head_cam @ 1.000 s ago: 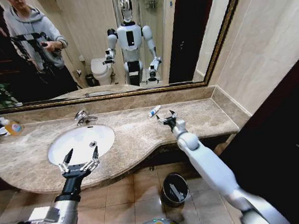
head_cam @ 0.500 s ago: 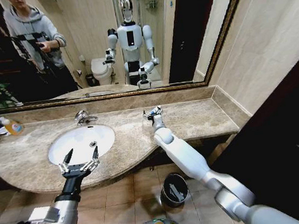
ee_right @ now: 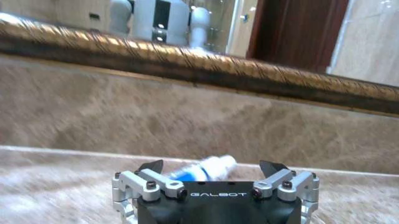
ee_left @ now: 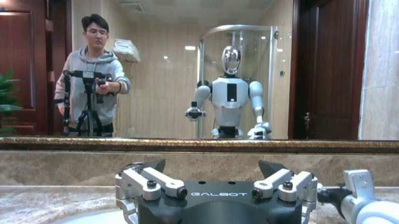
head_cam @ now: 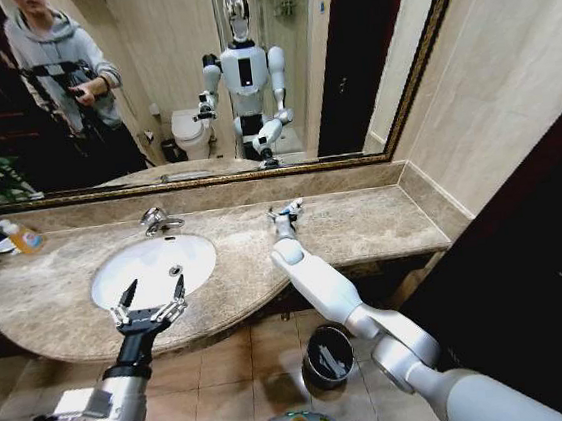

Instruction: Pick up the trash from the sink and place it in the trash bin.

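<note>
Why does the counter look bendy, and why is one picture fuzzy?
Head view: a wide lens curves the counter and mirror frame. Right wrist view: the wall and counter look smeared, though the tube stays readable. Left wrist view: sharp, with mirror reflections.

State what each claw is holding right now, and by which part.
Nothing is held. The right claw is open, its fingers either side of a white tube lying on the counter. The left claw hangs open over the sink.
</note>
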